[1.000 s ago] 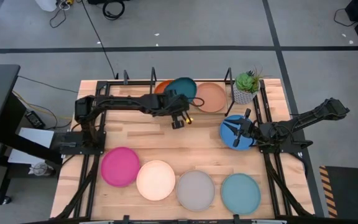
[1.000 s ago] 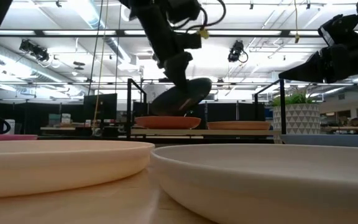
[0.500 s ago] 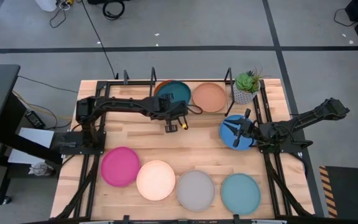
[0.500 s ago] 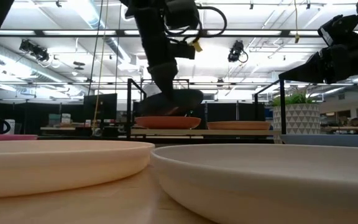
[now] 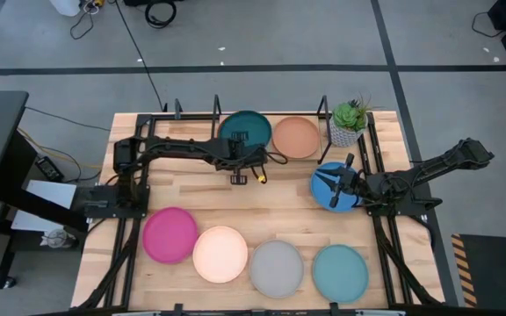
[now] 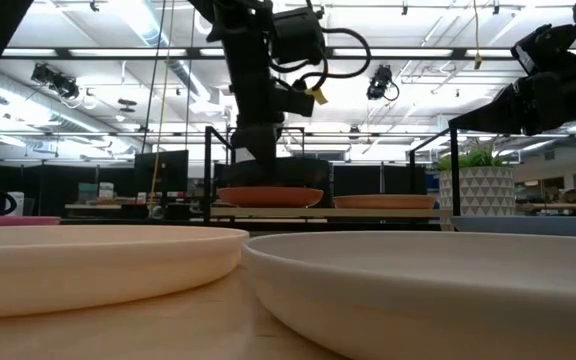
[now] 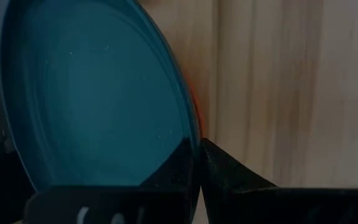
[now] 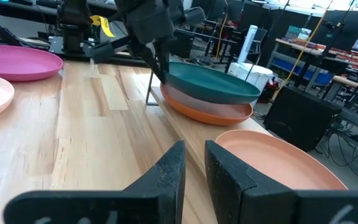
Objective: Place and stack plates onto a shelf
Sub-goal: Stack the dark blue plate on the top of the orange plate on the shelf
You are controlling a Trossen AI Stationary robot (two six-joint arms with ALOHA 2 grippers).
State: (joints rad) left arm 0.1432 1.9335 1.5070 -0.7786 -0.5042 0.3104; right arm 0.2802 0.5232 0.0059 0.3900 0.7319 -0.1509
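At the upper middle of the high view, the left hand [image 5: 240,151] pinches the near rim of the dark teal plate [image 5: 245,132], which is still held just above the orange plate [image 8: 207,111] on the shelf [image 5: 271,161], beside the tan plate [image 5: 295,136]. The main risk is a sideways drag on release: if the fingers open unevenly or the arm pulls back while pinched, the teal plate could slide off-centre or off the shelf edge. The right hand [image 5: 334,188], nearly closed and empty, waits over the blue plate [image 5: 323,189] at the desk's [image 5: 200,189] right side.
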